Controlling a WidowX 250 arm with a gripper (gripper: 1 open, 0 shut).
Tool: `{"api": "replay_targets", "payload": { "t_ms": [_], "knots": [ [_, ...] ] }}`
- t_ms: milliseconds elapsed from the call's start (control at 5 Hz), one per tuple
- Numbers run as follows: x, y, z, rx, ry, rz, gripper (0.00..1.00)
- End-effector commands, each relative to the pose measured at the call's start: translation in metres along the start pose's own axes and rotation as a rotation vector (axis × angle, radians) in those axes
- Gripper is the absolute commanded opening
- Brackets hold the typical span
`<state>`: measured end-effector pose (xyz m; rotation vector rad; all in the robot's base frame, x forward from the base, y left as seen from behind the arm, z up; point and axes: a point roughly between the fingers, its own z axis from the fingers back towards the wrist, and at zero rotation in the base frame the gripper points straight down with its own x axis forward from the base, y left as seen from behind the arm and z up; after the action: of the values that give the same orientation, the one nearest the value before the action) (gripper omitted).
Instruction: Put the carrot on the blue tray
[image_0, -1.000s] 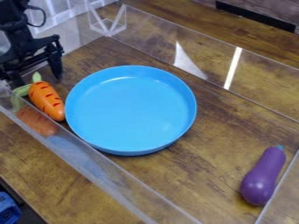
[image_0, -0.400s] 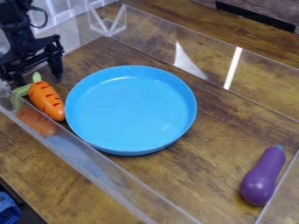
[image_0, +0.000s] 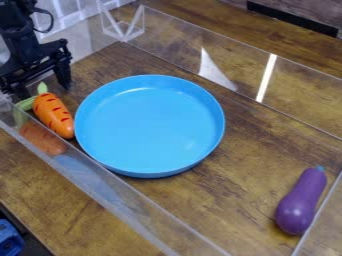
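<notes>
The orange carrot with dark notches lies on the wooden table just left of the blue tray, its green top pointing to the far left. The round blue tray holds nothing. My black gripper hangs pointing down at the far left, right over the carrot's leafy end. Its fingers stand open with nothing between them, low near the table.
A purple eggplant lies at the front right. Clear acrylic walls enclose the table: a front-left wall runs beside the carrot, and further panels stand at the back.
The gripper has rolled slightly about its vertical line while staying in place. The carrot, tray and eggplant have not moved.
</notes>
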<state>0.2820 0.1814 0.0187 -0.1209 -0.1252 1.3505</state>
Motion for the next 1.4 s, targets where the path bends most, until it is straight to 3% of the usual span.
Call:
{"api": "replay_targets", "payload": {
  "t_ms": [0, 200, 600, 800, 1200],
  "knots": [
    [-0.007, -0.010, 0.001, -0.001, -0.007, 0.003, 1.00],
    [-0.009, -0.015, 0.000, 0.004, -0.011, 0.014, 1.00],
    [-0.022, -0.010, 0.001, 0.014, -0.005, -0.039, 1.00],
    [-0.021, -0.013, 0.001, 0.018, 0.002, -0.067, 1.00],
    [-0.015, -0.005, 0.003, 0.029, -0.009, 0.059, 1.00]
  ]
}}
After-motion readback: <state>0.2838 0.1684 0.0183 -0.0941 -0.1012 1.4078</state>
